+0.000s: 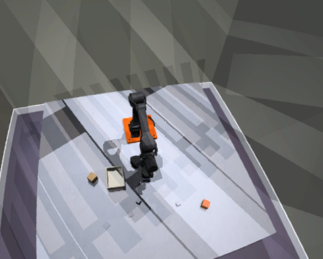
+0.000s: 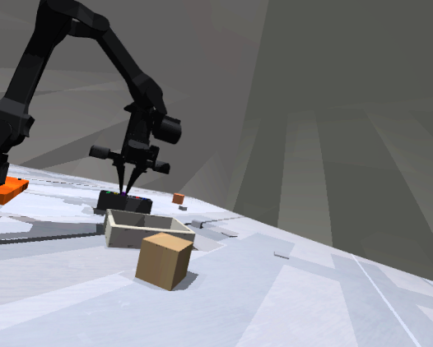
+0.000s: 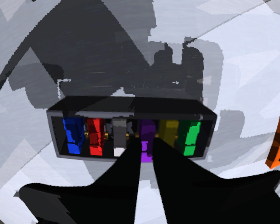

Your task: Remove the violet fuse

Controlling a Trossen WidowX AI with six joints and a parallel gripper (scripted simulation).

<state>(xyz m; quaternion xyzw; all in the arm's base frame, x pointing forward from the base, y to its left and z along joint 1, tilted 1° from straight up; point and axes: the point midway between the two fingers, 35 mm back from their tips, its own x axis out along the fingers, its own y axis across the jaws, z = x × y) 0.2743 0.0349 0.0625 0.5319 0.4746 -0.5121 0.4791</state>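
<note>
The violet fuse (image 2: 123,194) (image 3: 147,130) stands in the black fuse block (image 2: 119,204) (image 3: 130,103). My gripper (image 2: 123,192) (image 3: 146,142) points down over the block and is shut on the upper end of the violet fuse. In the wrist view a white-grey fuse (image 3: 119,132) is on its left and a yellow fuse (image 3: 169,130) on its right, both close to the fingers. The arm hides most of the block in the top view. The pale tray (image 1: 117,188) (image 2: 123,238) stands beside the block and looks empty.
A blue fuse (image 3: 73,136), a red fuse (image 3: 95,136) and a green fuse (image 3: 192,138) also stand in the block. A wooden cube (image 1: 92,177) (image 2: 158,261) is beside the tray. An orange cube (image 1: 205,204) (image 2: 178,198) and small flat pieces lie farther out.
</note>
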